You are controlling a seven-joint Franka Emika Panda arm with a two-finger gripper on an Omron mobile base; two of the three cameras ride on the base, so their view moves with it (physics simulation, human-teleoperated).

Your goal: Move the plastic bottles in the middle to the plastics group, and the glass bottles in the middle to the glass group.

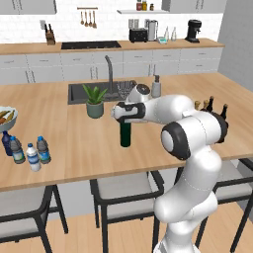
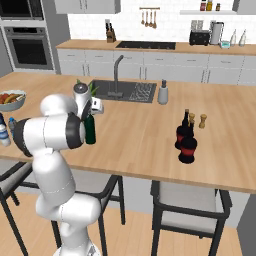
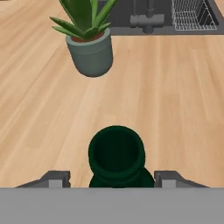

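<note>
Gripper (image 3: 112,179) is hanging right over the green wine bottle (image 1: 125,134), with the bottle's round mouth sitting between the two dark fingertips (image 3: 56,179) in the hand view. Gaps are showing on both sides of the neck, so the jaws are standing apart around it with no contact visible; whether they are mid-squeeze, I cannot tell. The bottle is standing upright on the wooden island counter (image 1: 74,143), mid-counter, just in front of the potted plant (image 1: 95,103) and the sink (image 1: 79,91).

Step in hand, by my reading, is grasping the bottle at the neck. Doing it well is calling for keeping the neck centred between the tips, pinching below the lip so it is not slipping out, and lifting straight up, since a tall slim bottle is prone to tipping and swinging. The plant is standing near on the far side, so the lift should be clearing its leaves.

The glass group (image 2: 186,137), two squat red-labelled dark bottles, is waiting well apart toward the counter's right end, beside small wooden shakers (image 2: 202,120). The water bottles (image 1: 37,153) are standing at the counter's left end, just beside the dark blue bottle (image 1: 6,142) and near the bowl (image 1: 7,118).
</note>
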